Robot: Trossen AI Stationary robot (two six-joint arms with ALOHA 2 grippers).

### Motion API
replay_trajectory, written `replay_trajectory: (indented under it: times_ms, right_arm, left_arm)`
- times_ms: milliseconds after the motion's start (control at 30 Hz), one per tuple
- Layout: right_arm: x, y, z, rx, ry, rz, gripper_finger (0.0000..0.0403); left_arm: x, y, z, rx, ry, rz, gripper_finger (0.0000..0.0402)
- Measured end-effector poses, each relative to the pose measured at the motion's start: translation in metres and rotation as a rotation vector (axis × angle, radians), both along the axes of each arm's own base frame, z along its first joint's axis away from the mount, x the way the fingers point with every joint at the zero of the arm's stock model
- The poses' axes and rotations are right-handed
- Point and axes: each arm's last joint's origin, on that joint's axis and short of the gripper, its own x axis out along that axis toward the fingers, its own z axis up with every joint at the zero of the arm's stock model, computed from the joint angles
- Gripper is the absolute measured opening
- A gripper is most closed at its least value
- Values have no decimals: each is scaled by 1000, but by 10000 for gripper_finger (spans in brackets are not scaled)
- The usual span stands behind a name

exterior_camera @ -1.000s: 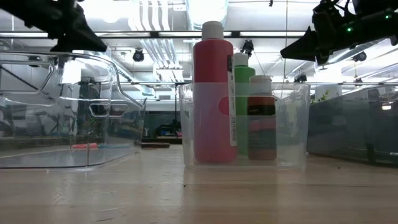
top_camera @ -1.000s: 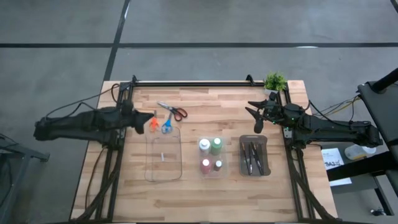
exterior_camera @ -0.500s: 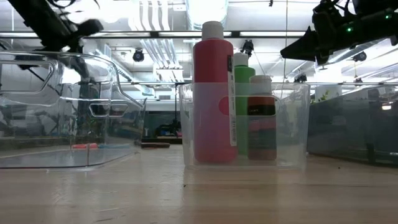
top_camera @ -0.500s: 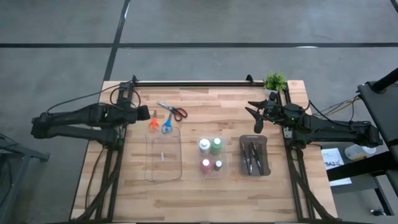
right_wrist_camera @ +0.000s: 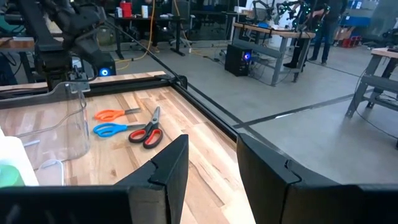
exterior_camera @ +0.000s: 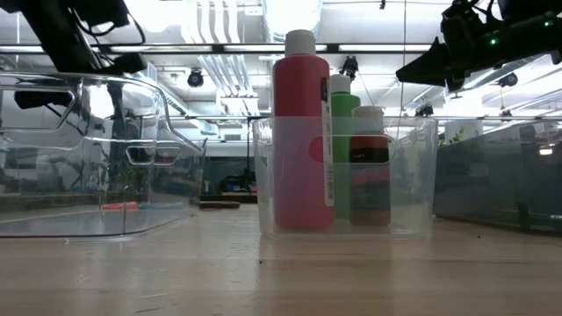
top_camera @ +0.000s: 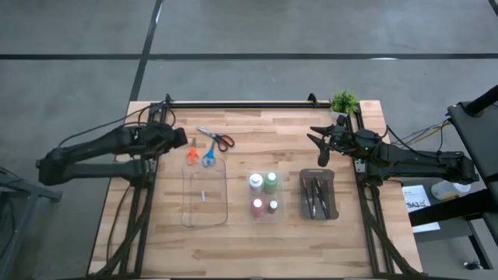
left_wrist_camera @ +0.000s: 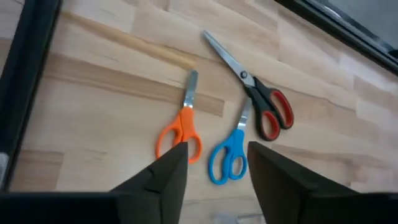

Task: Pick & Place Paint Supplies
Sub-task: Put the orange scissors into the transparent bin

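Three pairs of scissors lie flat on the table at the far left: orange [left_wrist_camera: 180,127], blue [left_wrist_camera: 229,154] and red-and-black [left_wrist_camera: 264,106]. My left gripper [top_camera: 177,141] hovers just left of the orange pair [top_camera: 191,152], tipped down, open and holding nothing. Paint bottles [top_camera: 263,194] stand upright in a clear bin [exterior_camera: 413,175]; the tall red bottle [exterior_camera: 300,132] is nearest the low view. Dark paintbrushes [top_camera: 315,196] lie in a grey tray. My right gripper [top_camera: 319,144] waits open above the table's far right.
An empty clear tray [top_camera: 205,194] sits just nearer than the scissors. A small potted plant [top_camera: 343,102] stands at the far right corner. A black rail [top_camera: 241,103] runs along the far edge. Bare wood lies along the near edge.
My left gripper has drawn back from above the orange scissors toward the table's left edge, rolling about its wrist and tipping to point down. The scissors lie as before.
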Motion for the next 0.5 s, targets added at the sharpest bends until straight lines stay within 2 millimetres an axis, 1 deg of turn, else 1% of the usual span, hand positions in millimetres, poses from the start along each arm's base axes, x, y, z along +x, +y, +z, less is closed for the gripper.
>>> replay_trajectory:
  times_ms: [100,300,500]
  right_arm:
    - [0,0,0,0,0,0,131]
    - [0,0,0,0,0,0,131]
    - [0,0,0,0,0,0,131]
  left_arm:
    - [7,4,-6,-32,18,-28,187]
    - [23,13,-29,-170,78,-50,189]
    - [29,24,-43,-242,153,-64,189]
